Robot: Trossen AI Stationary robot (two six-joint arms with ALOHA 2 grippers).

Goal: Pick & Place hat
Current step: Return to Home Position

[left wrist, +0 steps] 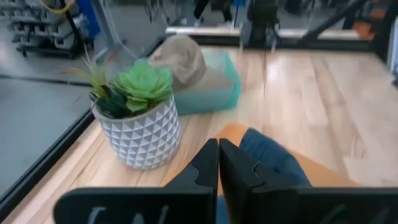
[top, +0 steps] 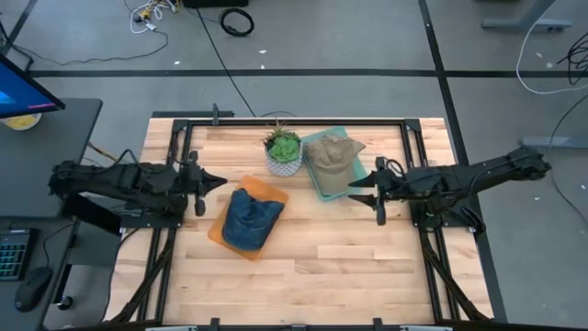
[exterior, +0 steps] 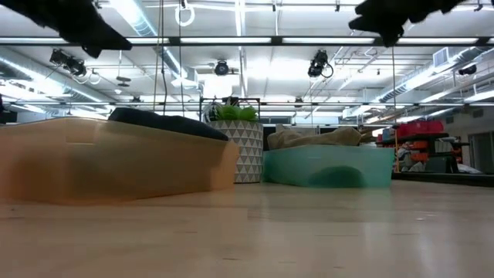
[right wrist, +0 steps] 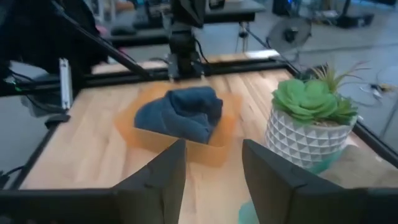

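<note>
The left arm (top: 119,179) and right arm (top: 478,175) are matte black, in blocky jointed segments; the left gripper (top: 220,181) and right gripper (top: 353,192) end in flat, tapering fingers (right wrist: 155,180).

The wooden table (top: 322,267) carries an orange bin (top: 264,188), a teal bin (top: 318,189) and a potted succulent (top: 283,153).

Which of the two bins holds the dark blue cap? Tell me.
The translucent orange plastic bin holds the dark blue fabric cap. The teal plastic bin holds a tan cap instead.
</note>
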